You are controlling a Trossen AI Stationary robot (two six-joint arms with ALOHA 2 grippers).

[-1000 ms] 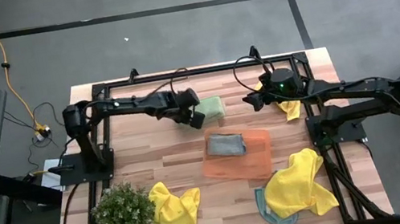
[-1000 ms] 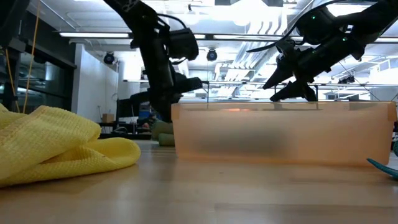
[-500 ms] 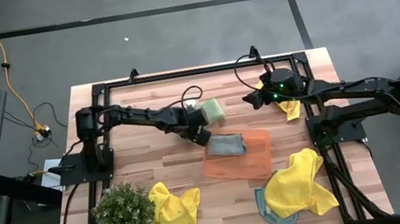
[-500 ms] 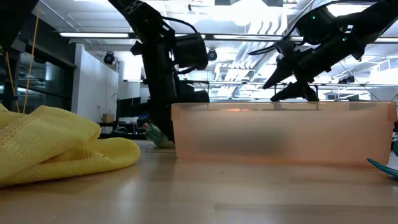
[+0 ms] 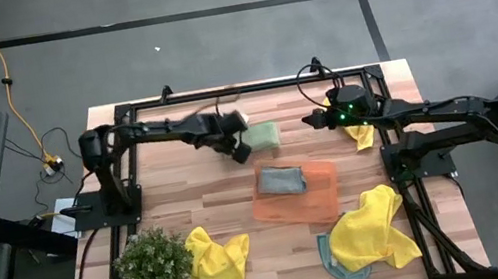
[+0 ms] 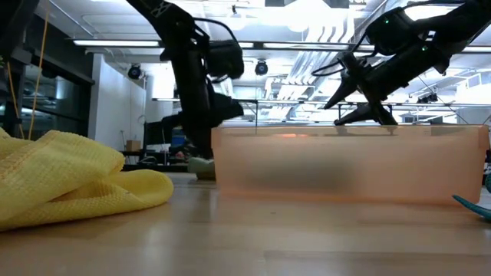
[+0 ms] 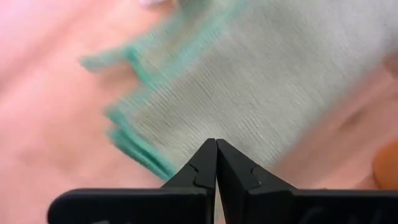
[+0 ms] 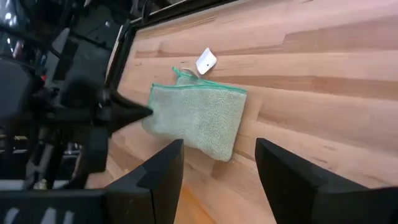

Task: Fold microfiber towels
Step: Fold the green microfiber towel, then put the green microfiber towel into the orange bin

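Pale green and already folded, the microfiber towel (image 5: 263,136) lies on the wooden worktop (image 5: 199,204) toward its far edge, and your left gripper (image 5: 239,148) now sits just beside the towel's near-left corner, jaws pressed together and holding nothing. Half a second ago that gripper reached farther in, over the edge of the orange tray (image 5: 326,206); it has since pulled back toward the green towel, which has turned slightly. From the left wrist the closed tips hang over the towel's teal-stitched hem (image 7: 134,134). Your right gripper (image 5: 311,123) hovers on the towel's other side, well clear of it, jaws apart and empty, unchanged over the last second. A grey-blue towel (image 5: 281,180) rests folded in the tray.

You can read this as one towel done and the green one folded but not yet in the tray; the left arm's retreat looks like a nudge or a line-up on it. Three yellow towels remain crumpled: one (image 5: 219,264) beside the potted plant (image 5: 153,263), one (image 5: 371,231) heaped over a teal towel (image 5: 328,258), one (image 5: 362,135) under the right arm.
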